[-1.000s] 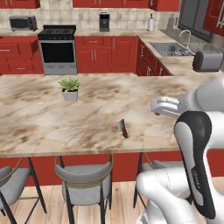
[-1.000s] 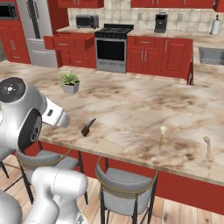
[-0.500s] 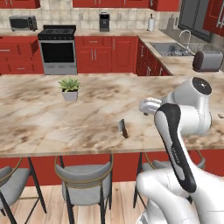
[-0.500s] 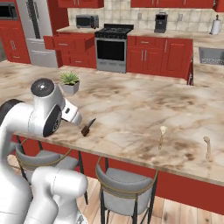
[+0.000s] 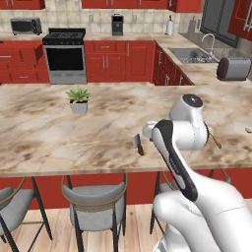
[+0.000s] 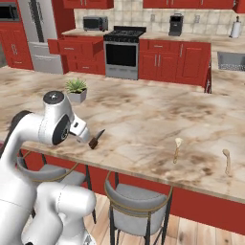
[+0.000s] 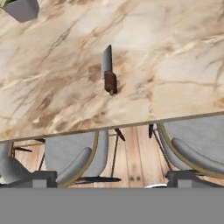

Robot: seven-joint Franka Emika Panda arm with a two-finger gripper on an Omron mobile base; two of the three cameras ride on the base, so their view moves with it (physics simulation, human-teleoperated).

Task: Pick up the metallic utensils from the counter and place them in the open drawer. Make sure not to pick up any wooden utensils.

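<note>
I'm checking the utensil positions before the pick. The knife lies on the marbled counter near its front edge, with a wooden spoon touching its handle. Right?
Not quite. The knife does lie on the marbled counter near its front edge, but nothing touches it. The right base view shows the wooden spoon lying well apart from it.

Polished marbled stone surface (image 7: 166, 52); knife (image 7: 108, 70) with matt grey metal blade, dark brown handle; pale wooden spoons (image 6: 177, 149) beyond it.

The arm (image 5: 179, 133) hides part of the wooden utensil (image 5: 214, 138) behind it.
</note>
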